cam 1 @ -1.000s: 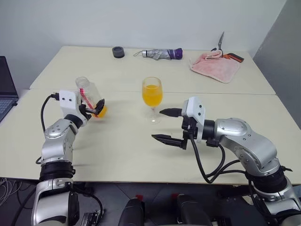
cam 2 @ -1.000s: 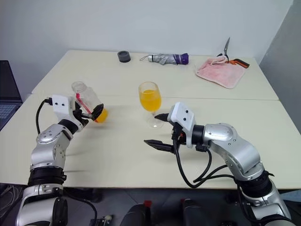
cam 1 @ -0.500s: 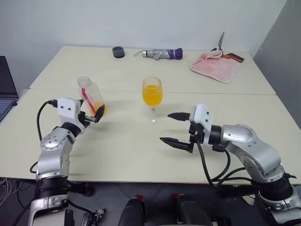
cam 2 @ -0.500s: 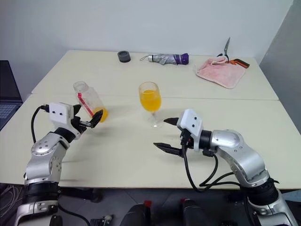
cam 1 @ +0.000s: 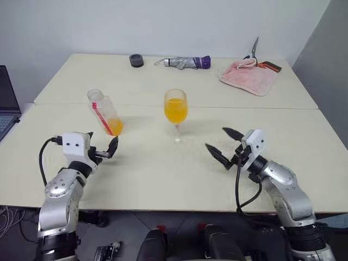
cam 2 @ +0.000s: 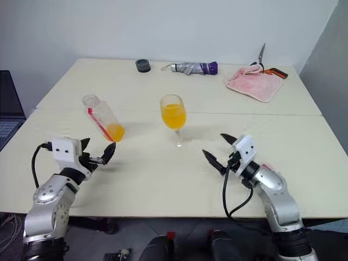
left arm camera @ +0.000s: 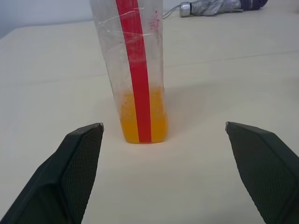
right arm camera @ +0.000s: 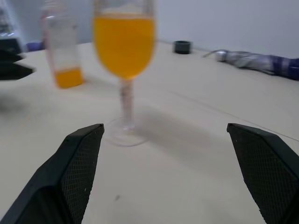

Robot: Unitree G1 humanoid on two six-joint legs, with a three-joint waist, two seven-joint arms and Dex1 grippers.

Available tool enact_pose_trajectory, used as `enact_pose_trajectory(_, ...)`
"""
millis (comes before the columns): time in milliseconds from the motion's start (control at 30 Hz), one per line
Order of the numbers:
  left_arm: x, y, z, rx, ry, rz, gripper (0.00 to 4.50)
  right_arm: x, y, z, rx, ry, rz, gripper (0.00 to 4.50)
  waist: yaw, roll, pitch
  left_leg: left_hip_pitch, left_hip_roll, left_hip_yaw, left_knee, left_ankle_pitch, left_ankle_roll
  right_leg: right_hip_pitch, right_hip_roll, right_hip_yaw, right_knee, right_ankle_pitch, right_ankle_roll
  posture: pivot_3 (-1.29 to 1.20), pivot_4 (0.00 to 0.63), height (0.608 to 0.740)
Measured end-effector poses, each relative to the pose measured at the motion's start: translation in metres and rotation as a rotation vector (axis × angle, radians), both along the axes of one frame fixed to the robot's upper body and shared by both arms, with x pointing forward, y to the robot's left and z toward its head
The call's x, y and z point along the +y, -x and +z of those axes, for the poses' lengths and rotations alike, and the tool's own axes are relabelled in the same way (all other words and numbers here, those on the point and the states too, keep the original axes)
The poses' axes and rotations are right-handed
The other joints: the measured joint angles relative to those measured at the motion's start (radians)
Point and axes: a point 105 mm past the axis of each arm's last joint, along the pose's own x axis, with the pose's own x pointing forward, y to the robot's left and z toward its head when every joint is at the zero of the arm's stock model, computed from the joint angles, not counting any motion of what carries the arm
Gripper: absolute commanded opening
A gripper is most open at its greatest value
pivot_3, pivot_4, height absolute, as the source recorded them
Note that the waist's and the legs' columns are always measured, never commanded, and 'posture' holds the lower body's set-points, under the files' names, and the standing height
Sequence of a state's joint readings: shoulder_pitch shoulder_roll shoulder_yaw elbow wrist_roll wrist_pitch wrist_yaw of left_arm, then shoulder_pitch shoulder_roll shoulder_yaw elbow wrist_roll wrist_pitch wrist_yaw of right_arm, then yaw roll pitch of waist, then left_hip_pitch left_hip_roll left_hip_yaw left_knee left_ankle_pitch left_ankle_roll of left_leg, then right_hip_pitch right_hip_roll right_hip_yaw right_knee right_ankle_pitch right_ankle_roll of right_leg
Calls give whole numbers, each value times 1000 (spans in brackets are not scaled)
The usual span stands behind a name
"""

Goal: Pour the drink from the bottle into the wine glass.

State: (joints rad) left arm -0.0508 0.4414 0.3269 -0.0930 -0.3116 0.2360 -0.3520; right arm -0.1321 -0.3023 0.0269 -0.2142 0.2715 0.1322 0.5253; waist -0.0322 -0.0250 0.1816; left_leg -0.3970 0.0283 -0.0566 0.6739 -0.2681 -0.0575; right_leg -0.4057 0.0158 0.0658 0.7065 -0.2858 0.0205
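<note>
Table [cam 1: 163, 174]: two pale cream tops butted together, matte and smooth, under both my grippers.

Far beyond both grippers, near the back edge: a folded umbrella [cam 1: 187, 62], grey fabric with a purple end; a rumpled pink cloth [cam 1: 248, 77], soft-looking, with scissors [cam 1: 255, 51] at its far side; a small dark round ring-shaped object [cam 1: 137, 60].

Wine glass [cam 1: 176, 110]: clear, tulip bowl on a thin stem and round foot, standing upright ahead and to the left of my right gripper [cam 1: 224, 145], well apart from it. The bowl is mostly full of the drink [cam 2: 173, 116], bright translucent orange.

Bottle [cam 1: 105, 112]: slim clear plastic, squarish body, red vertical strip down one face. It stands on the table just ahead of my left gripper [cam 1: 103, 148], upright, untouched. I see no cap on it. A shallow orange remainder sits in its base.

Left gripper: black textured fingers [left arm camera: 77, 163] spread wide, nothing held. Right gripper: jaws likewise fully apart, empty.
</note>
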Motion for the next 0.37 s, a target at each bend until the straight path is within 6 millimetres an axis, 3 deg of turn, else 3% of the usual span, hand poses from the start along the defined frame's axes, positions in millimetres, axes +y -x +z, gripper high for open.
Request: enact_pose_trajectory(367, -9, 12, -15, 4, 63, 45, 4482, -19, -10, -24, 41, -63, -208, 4500, 0, 0, 0, 4, -1, 4, -9, 0, 0, 0, 1, 3, -4, 0, 0, 0, 150, 740)
